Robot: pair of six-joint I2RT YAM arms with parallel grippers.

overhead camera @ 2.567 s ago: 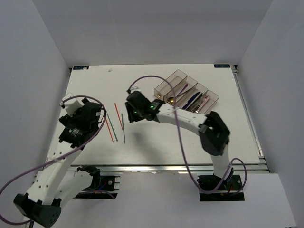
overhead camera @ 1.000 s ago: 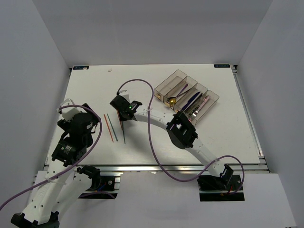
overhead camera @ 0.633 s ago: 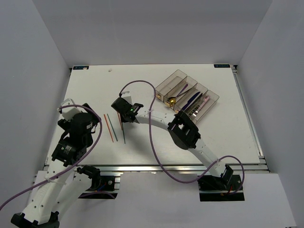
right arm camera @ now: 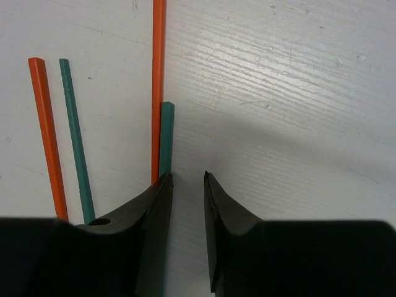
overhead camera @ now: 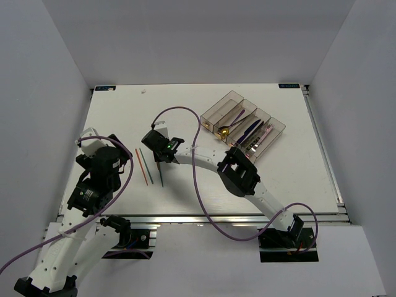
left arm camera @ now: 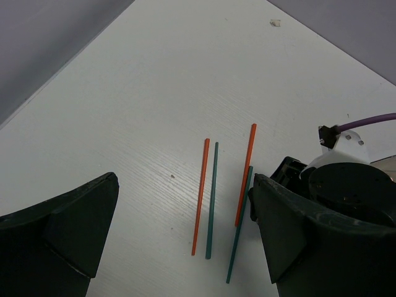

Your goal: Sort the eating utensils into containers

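**Right hand low over a pair of chopsticks, gripping nothing**

Our right hand (right arm camera: 189,179) sits low over the table (overhead camera: 297,173), left of the middle. Its fingers (right arm camera: 154,207) stand only a narrow slit apart. We see bare table through that slit, so the hand is slightly open and holds nothing.

Just ahead of it an orange chopstick (right arm camera: 158,93) and a green chopstick (right arm camera: 166,133) lie side by side, touching. In the wrist view the green one runs in under the finger on the left of the picture, not into the slit.

A second orange chopstick (right arm camera: 46,136) and a second green chopstick (right arm camera: 74,136) lie further left. They run roughly parallel to the first pair, close together but with a thin strip of table between them.

Our left hand (left arm camera: 184,185) hangs above the near left part of the table with its fingers spread wide and empty. All four chopsticks lie in its view.

The containers (overhead camera: 218,110), four joined bins, sit at the far right of the table, well apart from the chopsticks. Other cutlery (overhead camera: 250,130) already lies in them.
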